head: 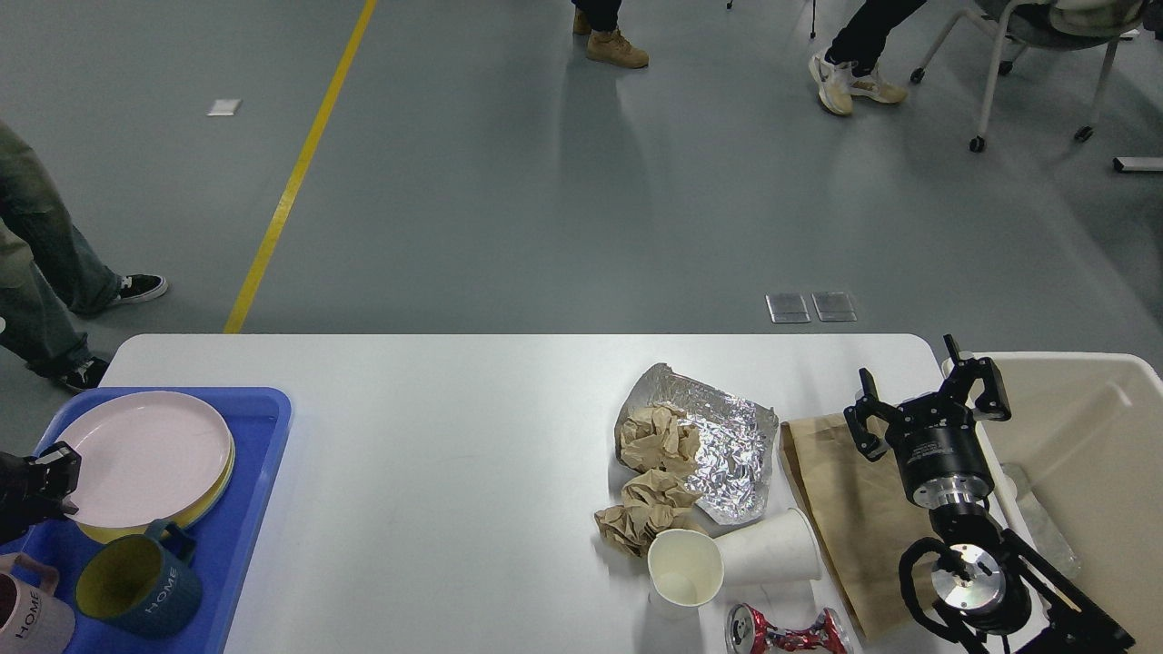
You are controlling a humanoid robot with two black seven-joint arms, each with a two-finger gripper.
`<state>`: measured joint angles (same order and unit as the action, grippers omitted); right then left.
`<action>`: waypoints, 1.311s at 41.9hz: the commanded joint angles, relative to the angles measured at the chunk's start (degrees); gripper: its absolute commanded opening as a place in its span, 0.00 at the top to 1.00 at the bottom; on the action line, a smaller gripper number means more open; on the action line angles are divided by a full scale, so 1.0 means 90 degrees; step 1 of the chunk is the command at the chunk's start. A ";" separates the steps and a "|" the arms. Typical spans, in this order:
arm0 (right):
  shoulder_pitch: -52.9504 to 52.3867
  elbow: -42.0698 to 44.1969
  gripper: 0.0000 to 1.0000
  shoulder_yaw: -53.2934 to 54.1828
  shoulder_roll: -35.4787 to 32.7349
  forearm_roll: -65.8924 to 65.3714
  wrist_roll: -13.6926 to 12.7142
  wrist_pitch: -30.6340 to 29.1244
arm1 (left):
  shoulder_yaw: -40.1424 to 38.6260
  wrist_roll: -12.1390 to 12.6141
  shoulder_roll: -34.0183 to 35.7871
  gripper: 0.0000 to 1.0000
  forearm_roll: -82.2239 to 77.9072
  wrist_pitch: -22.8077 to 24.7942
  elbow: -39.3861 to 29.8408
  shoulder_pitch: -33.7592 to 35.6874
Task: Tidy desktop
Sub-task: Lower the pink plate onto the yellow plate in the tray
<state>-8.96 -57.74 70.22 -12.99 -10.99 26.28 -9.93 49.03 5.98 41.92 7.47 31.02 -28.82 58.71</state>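
Observation:
The white desktop fills the lower view. On its right lie crumpled foil, brown paper wads, two paper cups, a crushed red can and a flat brown paper bag. My right gripper is open and empty above the bag's right edge, beside the beige bin. My left gripper is shut on the left rim of a pink plate, which is held just above a yellow plate in the blue tray.
Two mugs, a blue one and a pink one, stand in the tray's near end. A clear bottle lies in the bin. People's legs and a wheeled chair are on the floor beyond the table.

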 commanded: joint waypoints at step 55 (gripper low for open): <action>0.0000 0.0009 0.00 0.0000 0.0008 0.0000 0.0000 0.0000 | 0.1017 0.0000 0.0283 0.05 0.0000 0.0381 -0.0400 0.2479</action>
<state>-8.97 -57.65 70.22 -12.92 -10.99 26.28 -9.93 56.14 6.00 44.45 7.46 31.29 -30.15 74.63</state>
